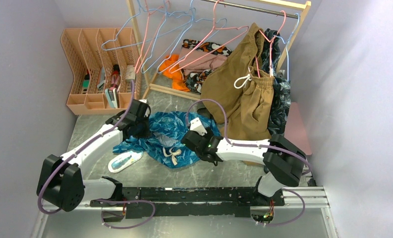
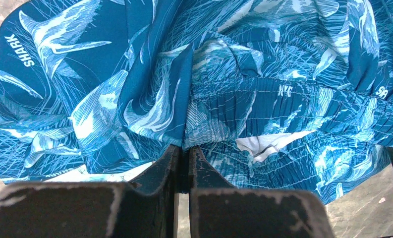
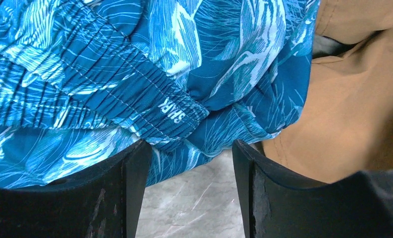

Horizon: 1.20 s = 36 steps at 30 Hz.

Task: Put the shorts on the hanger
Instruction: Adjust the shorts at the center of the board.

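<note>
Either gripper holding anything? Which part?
Left gripper pinches the shorts at a fabric fold beside the waistband. Right gripper is open near the waistband, holding nothing.

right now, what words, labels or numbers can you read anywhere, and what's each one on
"SHARK": white print on the shorts, left wrist view.
"SHARK": on the elastic waistband, right wrist view.
Small white mark on the waistband in the left wrist view: too blurred to read.
Items in the peach organiser: too small to read.
</note>
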Each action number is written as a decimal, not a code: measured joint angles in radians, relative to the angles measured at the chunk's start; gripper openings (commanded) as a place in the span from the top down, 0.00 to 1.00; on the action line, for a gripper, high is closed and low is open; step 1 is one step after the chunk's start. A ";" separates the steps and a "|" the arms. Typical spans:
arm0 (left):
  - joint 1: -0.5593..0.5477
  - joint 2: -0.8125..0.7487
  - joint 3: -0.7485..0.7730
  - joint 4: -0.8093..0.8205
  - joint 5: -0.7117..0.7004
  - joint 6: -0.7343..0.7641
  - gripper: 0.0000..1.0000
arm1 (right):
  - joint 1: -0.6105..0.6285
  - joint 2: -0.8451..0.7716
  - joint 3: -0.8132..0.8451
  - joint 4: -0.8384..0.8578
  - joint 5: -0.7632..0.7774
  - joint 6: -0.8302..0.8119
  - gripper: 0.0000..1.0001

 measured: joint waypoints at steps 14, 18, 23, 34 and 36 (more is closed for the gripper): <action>0.000 0.000 0.000 -0.001 0.000 0.007 0.93 | 0.005 0.050 0.009 0.081 0.030 -0.031 0.35; 0.000 0.000 0.000 -0.001 0.000 0.007 0.93 | 0.008 0.059 0.009 0.113 0.022 -0.045 0.35; 0.000 0.000 0.000 -0.001 0.000 0.008 0.93 | 0.008 0.092 0.009 0.146 0.019 -0.056 0.42; 0.000 -0.014 0.000 -0.011 0.000 0.015 0.93 | -0.002 0.094 0.008 0.159 0.069 -0.052 0.85; 0.000 -0.026 0.000 -0.013 0.000 0.016 0.93 | -0.010 0.084 0.009 0.154 0.075 -0.049 0.96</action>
